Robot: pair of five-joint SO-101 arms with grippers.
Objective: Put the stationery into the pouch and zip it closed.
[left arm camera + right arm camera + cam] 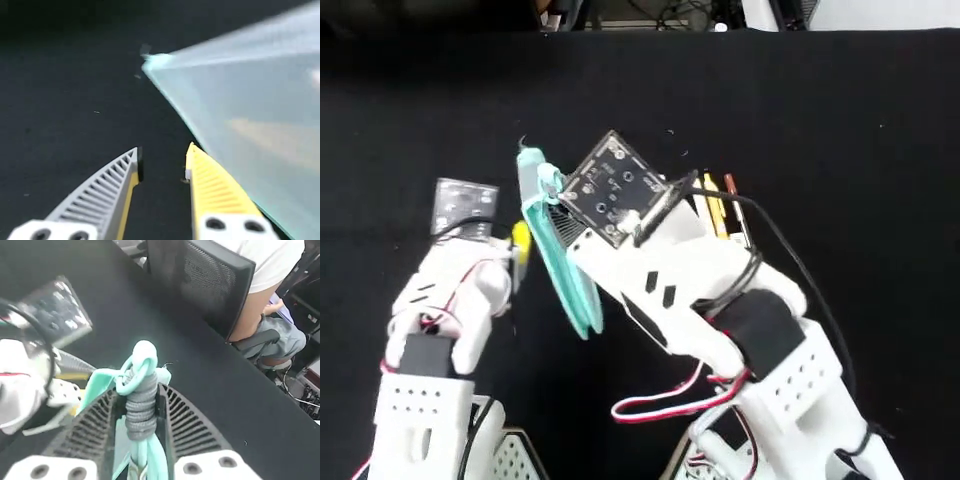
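A translucent teal pouch (563,262) hangs edge-up off the black table, held at its upper end. My right gripper (142,392) is shut on the pouch's grey-wrapped cord with a teal loop (143,356); from above this gripper (558,205) sits under its camera board. My left gripper (162,167) is open, low over the table, its yellow finger (212,187) right beside the pouch's (250,115) flat side, with nothing between the fingers. From above the left gripper (517,250) sits just left of the pouch. Several pens and pencils (718,208) lie behind the right arm, partly hidden.
The black table (840,120) stretches wide around both arms. A mesh-backed chair (210,280) with a seated person stands beyond the table's far edge. Cables (670,405) trail off the right arm.
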